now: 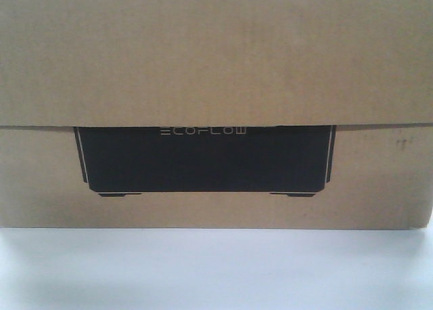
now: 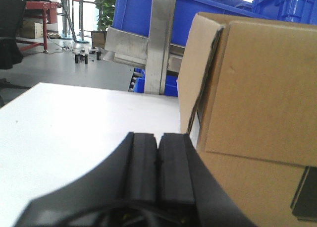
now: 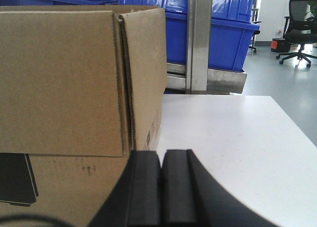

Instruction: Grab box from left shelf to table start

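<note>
Warehouse: blue bins (image 3: pixel 213 28), steel shelf (image 3: pixel 198 43).

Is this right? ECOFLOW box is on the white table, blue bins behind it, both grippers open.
Not quite: the grippers are shut, not open. The left wrist view shows the left gripper with its pads pressed together, and the right wrist view shows the same for the right gripper. The rest holds: the box sits on the table, with blue bins behind.
</note>
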Controlling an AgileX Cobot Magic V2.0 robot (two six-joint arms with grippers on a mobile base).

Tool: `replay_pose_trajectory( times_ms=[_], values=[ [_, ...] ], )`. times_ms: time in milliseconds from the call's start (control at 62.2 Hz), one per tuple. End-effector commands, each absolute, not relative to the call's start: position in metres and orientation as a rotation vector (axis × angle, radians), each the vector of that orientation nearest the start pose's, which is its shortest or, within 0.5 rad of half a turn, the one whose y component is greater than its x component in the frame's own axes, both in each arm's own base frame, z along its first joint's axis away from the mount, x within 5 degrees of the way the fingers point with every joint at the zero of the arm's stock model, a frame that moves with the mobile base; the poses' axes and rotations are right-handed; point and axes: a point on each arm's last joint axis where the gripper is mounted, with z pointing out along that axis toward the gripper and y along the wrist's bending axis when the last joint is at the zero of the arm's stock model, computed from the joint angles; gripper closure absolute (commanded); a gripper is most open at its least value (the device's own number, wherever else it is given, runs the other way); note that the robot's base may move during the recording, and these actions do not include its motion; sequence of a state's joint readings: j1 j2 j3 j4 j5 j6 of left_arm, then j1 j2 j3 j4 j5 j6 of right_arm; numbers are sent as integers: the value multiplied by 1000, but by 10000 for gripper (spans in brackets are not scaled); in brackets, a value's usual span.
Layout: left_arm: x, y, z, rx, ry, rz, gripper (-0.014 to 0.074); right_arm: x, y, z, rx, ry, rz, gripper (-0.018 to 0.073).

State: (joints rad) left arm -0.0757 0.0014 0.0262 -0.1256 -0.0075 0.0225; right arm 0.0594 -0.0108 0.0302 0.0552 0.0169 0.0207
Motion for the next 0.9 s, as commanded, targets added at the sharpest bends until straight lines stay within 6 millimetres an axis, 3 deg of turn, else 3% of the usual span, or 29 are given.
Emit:
replay_pose_trajectory(
  times_ms=[0,884],
  values=[
    [56,-4,209,-19,1447,-137,691,54,3,217,8,1401,91,510],
    [55,-4,214,23,1392,-90,691,54,3,217,8,1401,91,510]
  ],
)
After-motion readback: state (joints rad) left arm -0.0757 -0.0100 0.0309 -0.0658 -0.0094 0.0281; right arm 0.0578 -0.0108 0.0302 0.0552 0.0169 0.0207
